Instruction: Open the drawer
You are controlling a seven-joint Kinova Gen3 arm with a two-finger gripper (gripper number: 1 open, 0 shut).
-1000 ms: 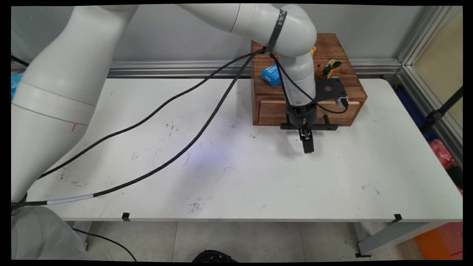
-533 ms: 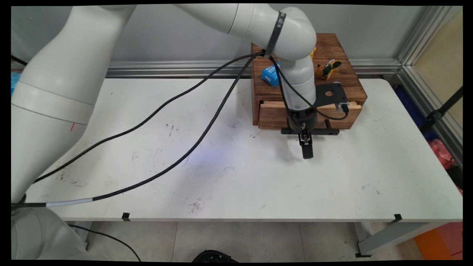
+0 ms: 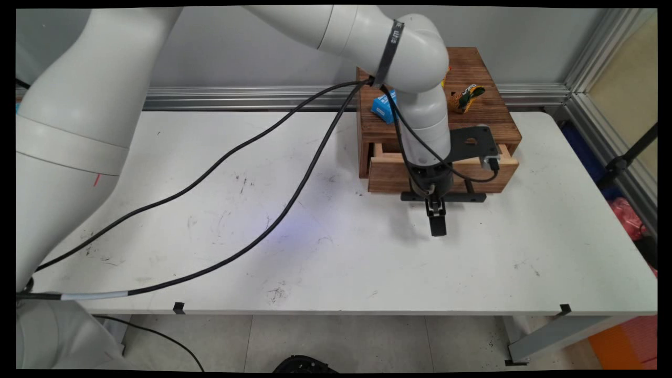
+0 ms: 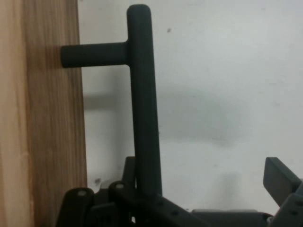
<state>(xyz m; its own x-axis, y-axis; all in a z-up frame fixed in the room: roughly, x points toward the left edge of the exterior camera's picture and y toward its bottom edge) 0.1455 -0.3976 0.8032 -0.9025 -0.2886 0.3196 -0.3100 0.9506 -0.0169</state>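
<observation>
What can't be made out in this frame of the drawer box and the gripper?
- Drawer contents: main view, the arm's wrist covers the open gap.
- Gripper fingers around the black handle: hand view, the bottom edge cuts off the contact; in the main view the wrist covers it.
- Blue packet and yellow-green wrapper on the wooden box: print too small, the packet partly behind the arm.
</observation>
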